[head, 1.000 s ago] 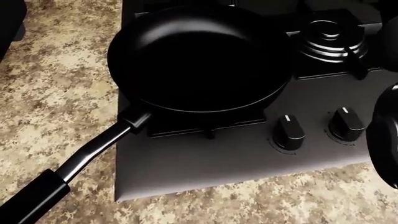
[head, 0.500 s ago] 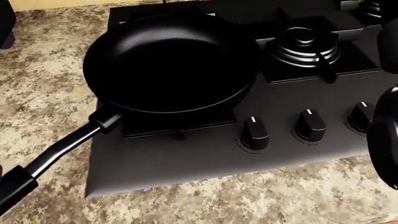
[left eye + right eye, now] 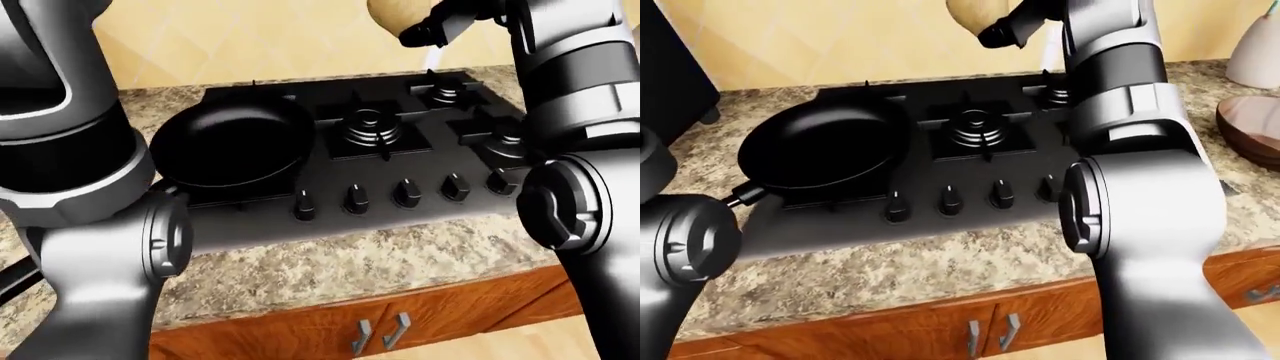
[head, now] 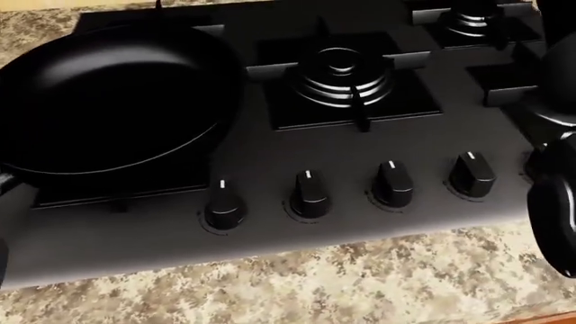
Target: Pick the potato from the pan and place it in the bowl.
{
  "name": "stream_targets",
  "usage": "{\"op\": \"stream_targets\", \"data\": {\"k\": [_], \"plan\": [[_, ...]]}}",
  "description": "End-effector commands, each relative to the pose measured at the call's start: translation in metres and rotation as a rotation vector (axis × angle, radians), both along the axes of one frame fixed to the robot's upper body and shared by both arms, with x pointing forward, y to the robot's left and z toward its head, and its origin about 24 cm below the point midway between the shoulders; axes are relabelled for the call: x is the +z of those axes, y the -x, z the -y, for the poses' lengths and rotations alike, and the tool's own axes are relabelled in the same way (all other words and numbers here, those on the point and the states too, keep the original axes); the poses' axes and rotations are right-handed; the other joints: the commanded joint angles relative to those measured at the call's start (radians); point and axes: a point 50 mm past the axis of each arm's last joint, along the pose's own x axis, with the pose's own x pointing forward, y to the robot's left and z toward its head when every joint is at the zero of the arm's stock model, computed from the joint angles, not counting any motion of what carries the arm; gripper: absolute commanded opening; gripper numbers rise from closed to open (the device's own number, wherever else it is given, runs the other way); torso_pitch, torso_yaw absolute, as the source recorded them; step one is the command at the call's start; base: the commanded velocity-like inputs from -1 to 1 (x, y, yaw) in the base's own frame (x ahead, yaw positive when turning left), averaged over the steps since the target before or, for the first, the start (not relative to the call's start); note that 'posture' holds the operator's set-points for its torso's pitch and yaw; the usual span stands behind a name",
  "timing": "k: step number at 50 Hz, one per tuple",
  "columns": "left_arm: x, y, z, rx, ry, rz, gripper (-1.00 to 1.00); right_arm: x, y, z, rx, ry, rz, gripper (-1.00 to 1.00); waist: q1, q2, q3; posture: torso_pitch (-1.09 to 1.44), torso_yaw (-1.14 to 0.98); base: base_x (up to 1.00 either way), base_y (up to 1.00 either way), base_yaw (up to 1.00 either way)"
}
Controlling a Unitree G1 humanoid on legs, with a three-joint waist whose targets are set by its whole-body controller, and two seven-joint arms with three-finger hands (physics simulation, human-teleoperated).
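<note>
High near the top edge of the eye views, the tan potato point(image 3: 973, 15) is held in the air above the stove's far burners. My right hand point(image 3: 1008, 28) is shut on it, dark fingers point(image 3: 432, 27) wrapped round its right side. The black pan point(image 4: 108, 101) stands with nothing in it on the stove's left burner, its handle running down-left. In the right-eye view the brown bowl point(image 3: 1252, 129) sits on the counter at the right edge, to the right of my right arm. My left hand does not show; only the left arm point(image 3: 90, 172) fills the left.
The black stove point(image 4: 270, 223) has a row of several knobs point(image 4: 310, 196) along its near side and raised burners point(image 4: 342, 77). A speckled stone counter point(image 3: 350, 262) surrounds it, above wooden cabinet doors. A white object point(image 3: 1255, 52) stands beyond the bowl.
The head camera has swung to the right: the pan slid to the left of the picture, and more knobs and burners came into view.
</note>
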Motion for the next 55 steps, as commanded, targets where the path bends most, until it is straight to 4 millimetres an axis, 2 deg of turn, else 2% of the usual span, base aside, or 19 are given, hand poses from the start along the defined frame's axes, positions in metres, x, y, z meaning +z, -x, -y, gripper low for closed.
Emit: {"op": "stream_targets", "data": {"k": [1,9,11,12,16,20,21,23,24,25,31,36,39,42,46,48,49,50,55], "plan": [[0.0167,0.012,-0.0049,0.022,0.008,0.096,1.0,0.0339,0.0123,-0.0077,0.037,-0.003,0.136,-1.0,0.007,-0.003,-0.028,0.0,0.0,0.0,-0.55,0.0],[0.015,0.0114,-0.0044,0.022,0.007,0.095,1.0,0.0312,0.0113,-0.0064,0.035,-0.008,0.13,-1.0,0.009,0.04,-0.032,0.0,0.0,0.0,-0.54,0.0],[0.0154,0.0115,-0.0044,0.022,0.007,0.095,1.0,0.0305,0.0109,-0.0063,0.036,-0.008,0.129,-1.0,0.005,0.072,-0.042,0.0,0.0,0.0,-0.54,0.0],[0.0156,0.0117,-0.0043,0.022,0.006,0.096,1.0,0.0314,0.0113,-0.0065,0.036,-0.006,0.129,-1.0,0.009,0.054,-0.041,0.0,0.0,0.0,-0.55,0.0],[0.0155,0.012,-0.0046,0.022,0.006,0.097,1.0,0.0343,0.0126,-0.0067,0.035,0.001,0.13,-1.0,-0.012,0.077,-0.06,0.0,0.0,0.0,-0.54,0.0],[0.0165,0.0127,-0.0041,0.023,0.004,0.098,1.0,0.0336,0.0125,-0.0053,0.032,0.002,0.129,-1.0,-0.012,0.034,-0.032,0.0,0.0,0.0,-0.55,0.0],[0.0172,0.0132,-0.0039,0.023,0.004,0.099,1.0,0.0348,0.013,-0.0053,0.033,0.003,0.13,-1.0,-0.01,0.009,-0.034,0.0,0.0,0.0,-0.55,0.0],[0.0182,0.0139,-0.0036,0.023,0.003,0.101,1.0,0.0382,0.0145,-0.0053,0.032,0.004,0.132,-1.0,-0.006,-0.085,-0.076,0.0,0.0,0.0,-0.54,0.0],[0.0184,0.0138,-0.0035,0.022,0.003,0.101,1.0,0.0386,0.0146,-0.0053,0.032,0.005,0.133,-1.0,-0.012,-0.047,-0.037,0.0,0.0,0.0,-0.55,0.0],[0.0185,0.0138,-0.0033,0.022,0.003,0.101,1.0,0.0388,0.0147,-0.0053,0.032,0.006,0.132,-1.0,-0.013,-0.051,-0.029,0.0,0.0,0.0,-0.55,0.0],[0.0178,0.0126,-0.0035,0.022,0.004,0.1,1.0,0.0376,0.0143,-0.0058,0.032,0.006,0.13,-1.0,0.0,0.026,-0.017,0.0,0.0,0.0,-0.55,0.0],[0.0199,0.0137,-0.0046,0.024,0.007,0.104,1.0,0.0396,0.0152,-0.0058,0.031,0.011,0.131,-1.0,-0.005,0.089,-0.032,0.0,0.0,0.0,-0.55,0.0],[0.0192,0.0135,-0.0046,0.024,0.006,0.104,1.0,0.0396,0.015,-0.007,0.034,0.012,0.13,-1.0,-0.011,0.089,-0.043,0.0,0.0,0.0,-0.54,0.0],[0.0187,0.0127,-0.0054,0.027,0.006,0.105,1.0,0.0384,0.0144,-0.0069,0.033,0.011,0.129,-1.0,-0.016,0.077,-0.054,0.0,0.0,0.0,-0.54,0.0],[0.0191,0.013,-0.0052,0.026,0.007,0.105,1.0,0.0383,0.0144,-0.0069,0.034,0.011,0.128,-1.0,-0.013,0.032,-0.033,0.0,0.0,0.0,-0.54,0.0],[0.0193,0.0131,-0.0051,0.026,0.007,0.105,1.0,0.0384,0.0145,-0.007,0.035,0.011,0.127,-1.0,-0.008,-0.026,-0.043,0.0,0.0,0.0,-0.55,0.0],[0.0192,0.013,-0.0051,0.026,0.007,0.105,1.0,0.0382,0.0144,-0.0069,0.034,0.011,0.127,-1.0,-0.008,-0.086,-0.056,0.0,0.0,0.0,-0.54,0.0],[0.0192,0.013,-0.0052,0.026,0.006,0.105,1.0,0.0383,0.0145,-0.0068,0.034,0.01,0.127,-1.0,-0.008,-0.047,-0.041,0.0,0.0,0.0,-0.54,0.0],[0.0187,0.0134,-0.0055,0.027,0.006,0.105,1.0,0.0381,0.0144,-0.0071,0.035,0.012,0.126,-1.0,-0.003,-0.011,-0.046,0.0,0.0,0.0,-0.54,0.0]]}}
